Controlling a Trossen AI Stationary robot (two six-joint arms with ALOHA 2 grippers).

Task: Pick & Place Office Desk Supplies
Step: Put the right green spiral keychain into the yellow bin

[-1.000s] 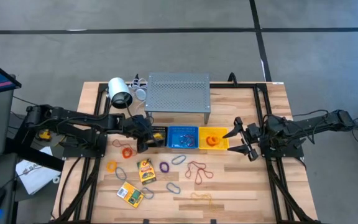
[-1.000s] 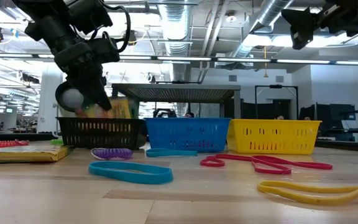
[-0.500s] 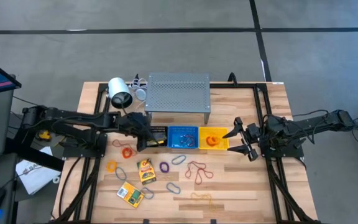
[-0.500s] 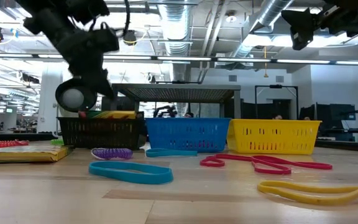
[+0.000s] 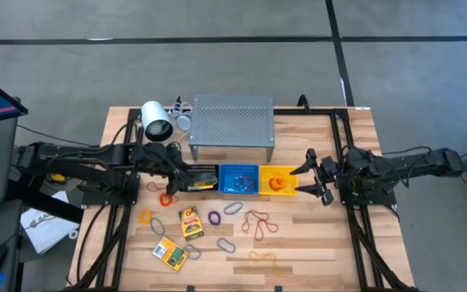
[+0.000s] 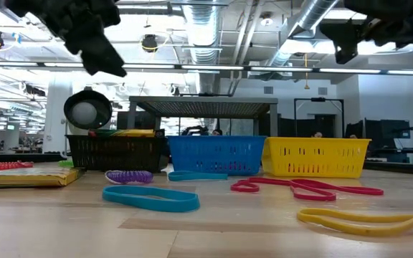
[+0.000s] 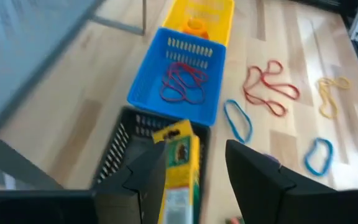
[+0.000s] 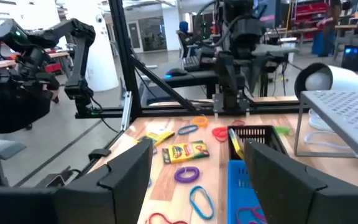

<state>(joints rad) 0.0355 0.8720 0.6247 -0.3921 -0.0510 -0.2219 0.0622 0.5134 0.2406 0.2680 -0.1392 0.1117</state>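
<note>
My left gripper [image 5: 182, 175] hangs open above the left end of the black basket [image 5: 203, 177], touching nothing; in the low view it is high at the left [image 6: 97, 51]. A yellow-and-green pack [image 7: 180, 163] lies slanted in that basket, below the gap of the gripper [image 7: 194, 177]. More supplies lie loose on the wood: another pack [image 5: 190, 222], orange loops [image 5: 167, 197], red bands [image 5: 258, 221], a purple loop [image 5: 215, 216] and blue bands [image 5: 226, 243]. My right gripper [image 5: 308, 180] waits open, level, to the right of the yellow basket [image 5: 278, 180].
A blue basket [image 5: 239, 179] with red bands stands between the black and yellow ones. Behind them are the grey perforated shelf [image 5: 232, 120] and the white lamp [image 5: 156, 120]. A yellow band [image 5: 259, 258] and a third pack [image 5: 170, 254] lie near the front edge.
My left gripper has opened and let go of the yellow-and-green pack, then risen. The pack, held upright over the black basket before, has dropped and now lies lower in it. My right gripper has kept still.
</note>
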